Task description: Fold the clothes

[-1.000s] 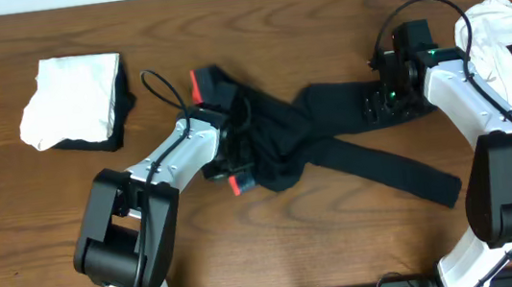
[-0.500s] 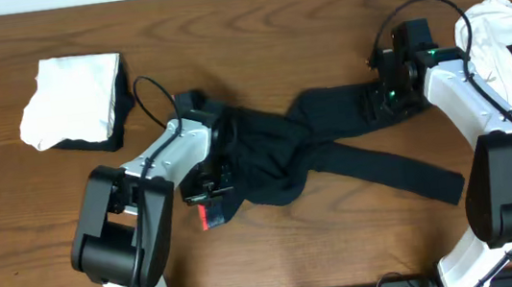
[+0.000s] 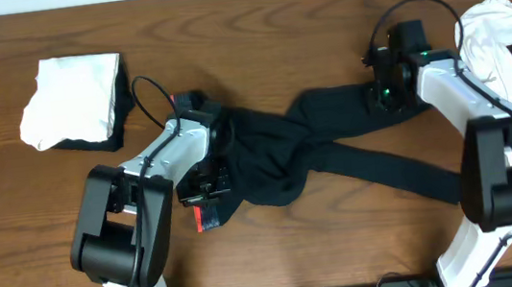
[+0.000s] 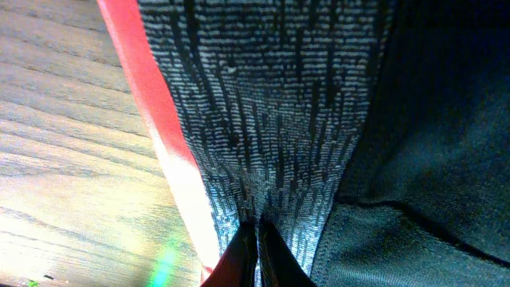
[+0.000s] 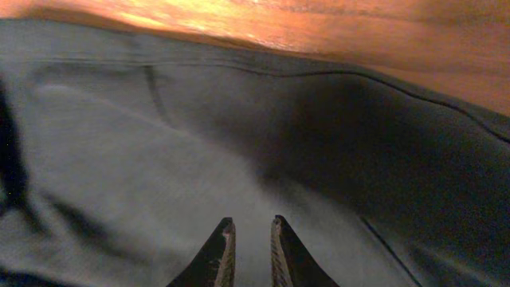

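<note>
leggings [image 3: 277, 156] sprawled on the table [image 3: 253, 28], left gripper [image 4: 256, 239] clamped tight on fabric by the red waistband [image 4: 171, 159], right gripper [image 5: 249, 239] squeezed nearly together on a leg end

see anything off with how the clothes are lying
The black leggings are bunched and twisted, their two legs spread apart instead of lying parallel. The white T-shirt sits crumpled at the right edge, partly out of frame.
</note>
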Robot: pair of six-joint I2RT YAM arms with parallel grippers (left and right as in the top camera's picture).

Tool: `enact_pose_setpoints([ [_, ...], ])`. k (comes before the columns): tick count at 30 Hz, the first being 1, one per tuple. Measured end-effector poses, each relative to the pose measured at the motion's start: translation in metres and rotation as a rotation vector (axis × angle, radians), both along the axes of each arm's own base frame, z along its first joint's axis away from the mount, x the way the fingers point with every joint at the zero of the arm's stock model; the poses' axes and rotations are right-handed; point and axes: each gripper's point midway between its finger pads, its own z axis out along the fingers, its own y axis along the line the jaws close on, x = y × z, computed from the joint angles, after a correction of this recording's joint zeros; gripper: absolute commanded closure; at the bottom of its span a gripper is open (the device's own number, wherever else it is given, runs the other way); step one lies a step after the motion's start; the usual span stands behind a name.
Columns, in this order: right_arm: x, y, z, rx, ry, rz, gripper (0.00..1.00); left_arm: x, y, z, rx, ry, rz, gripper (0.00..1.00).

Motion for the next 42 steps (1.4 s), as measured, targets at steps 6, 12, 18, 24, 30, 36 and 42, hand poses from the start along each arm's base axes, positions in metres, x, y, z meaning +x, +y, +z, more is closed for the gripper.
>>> enact_pose_setpoints([
  [6,0.023,0.0,-0.018,0.005,-0.057,-0.003,0.86,0.0,0.001,0.0,0.002,0.0,0.0,0.94],
  [12,0.067,-0.002,-0.02,-0.005,-0.206,-0.018,0.88,0.0,0.001,0.0,0.003,0.001,0.0,0.94],
  [18,0.1,-0.02,-0.021,-0.095,-0.318,-0.072,0.93,0.0,0.001,0.0,0.003,0.001,0.0,0.94],
  [24,0.117,-0.065,-0.018,-0.186,-0.38,-0.173,0.94,0.0,0.001,0.0,0.004,0.001,-0.001,0.94],
  [30,0.127,-0.124,-0.016,-0.207,-0.41,-0.273,0.95,0.0,0.001,0.0,0.003,0.002,0.0,0.94],
  [36,0.142,-0.144,-0.014,-0.184,-0.489,-0.296,0.96,0.0,0.001,0.0,0.004,0.001,-0.001,0.94],
  [42,0.158,-0.144,-0.012,-0.174,-0.575,-0.292,0.96,0.0,0.001,0.0,0.003,0.0,0.0,0.94],
])
